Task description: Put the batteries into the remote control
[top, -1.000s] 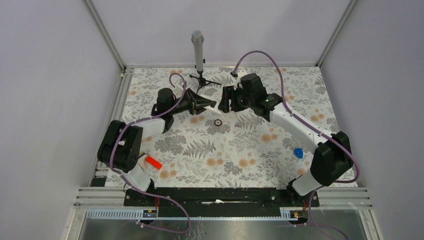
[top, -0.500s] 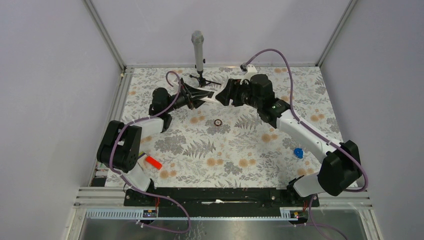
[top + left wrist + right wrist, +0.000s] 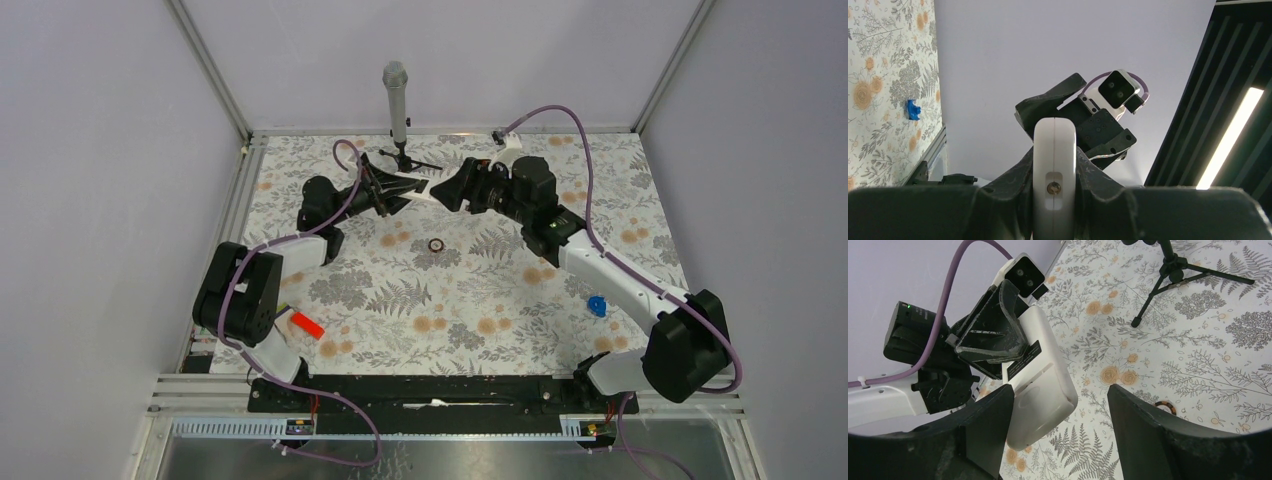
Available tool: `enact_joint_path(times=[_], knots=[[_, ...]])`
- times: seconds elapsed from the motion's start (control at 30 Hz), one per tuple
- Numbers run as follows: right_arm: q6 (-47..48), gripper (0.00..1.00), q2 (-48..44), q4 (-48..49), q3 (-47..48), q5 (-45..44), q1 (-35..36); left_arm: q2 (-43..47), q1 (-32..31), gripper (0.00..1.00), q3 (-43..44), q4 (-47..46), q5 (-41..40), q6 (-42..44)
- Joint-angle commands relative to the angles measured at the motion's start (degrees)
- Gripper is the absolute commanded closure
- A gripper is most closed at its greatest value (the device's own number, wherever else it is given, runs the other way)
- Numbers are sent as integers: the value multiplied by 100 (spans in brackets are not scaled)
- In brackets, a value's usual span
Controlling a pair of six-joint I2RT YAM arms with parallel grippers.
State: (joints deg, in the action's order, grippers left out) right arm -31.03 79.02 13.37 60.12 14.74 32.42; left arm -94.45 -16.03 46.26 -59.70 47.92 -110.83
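White arms (image 3: 600, 272) with black joints and fingers (image 3: 1158, 435) carry purple cables (image 3: 548, 108).

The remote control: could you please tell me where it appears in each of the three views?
Top external: the remote control is a white sliver at far centre, beside the microphone stand.
Left wrist: bottom centre, edge-on.
Right wrist: left of centre, white back showing.
Shared landmark: the floral table cover.

Microphone stand (image 3: 398, 105) blocks passage just behind the remote control (image 3: 1040, 375).
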Motion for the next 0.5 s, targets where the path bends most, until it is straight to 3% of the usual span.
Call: enact_joint_path(times=[0.0, 0.47], knots=[[201, 23, 93, -906, -123, 319, -34, 606, 63, 100, 384, -746, -152, -108], [-177, 6, -92, -505, 12, 904, -137, 600, 65, 100, 384, -106, -118, 503]])
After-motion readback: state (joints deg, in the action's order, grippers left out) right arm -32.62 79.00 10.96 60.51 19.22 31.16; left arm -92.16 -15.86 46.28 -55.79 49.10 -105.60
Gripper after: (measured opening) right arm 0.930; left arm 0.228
